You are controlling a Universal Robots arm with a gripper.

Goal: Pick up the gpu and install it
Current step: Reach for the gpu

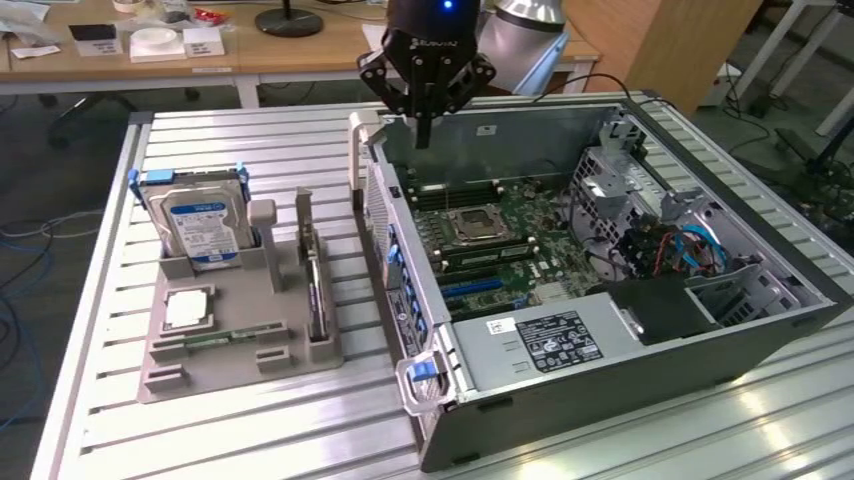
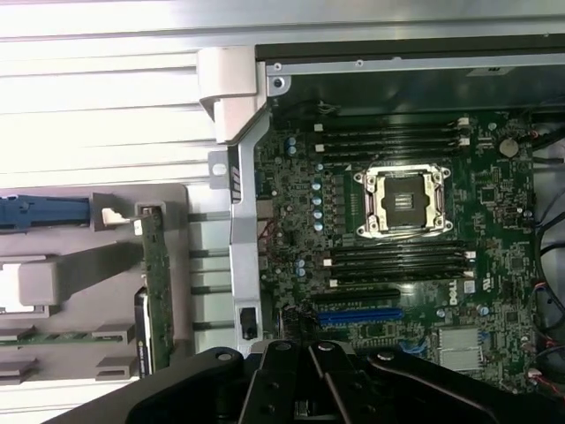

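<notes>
Hardly started, I'd say — the gpu (image 1: pixel 312 295) stands edge-on in the grey holder (image 1: pixel 214 350) beside the open computer case (image 1: pixel 627 390), untouched. The gripper (image 1: pixel 423 130) hangs over the case's left side, fingers pinched together, empty — pickup and install both remain.

Gpu (image 1: pixel 311 290): thin flat circuit card, dark-faced, seen edge-on. It stands upright on its long edge in a slot of the grey holder (image 1: pixel 200 370) on the table (image 1: pixel 254 140). Its silvery bracket is at the end nearer the tool (image 1: pixel 423 140). The card is unheld and well apart from the tool.
</notes>
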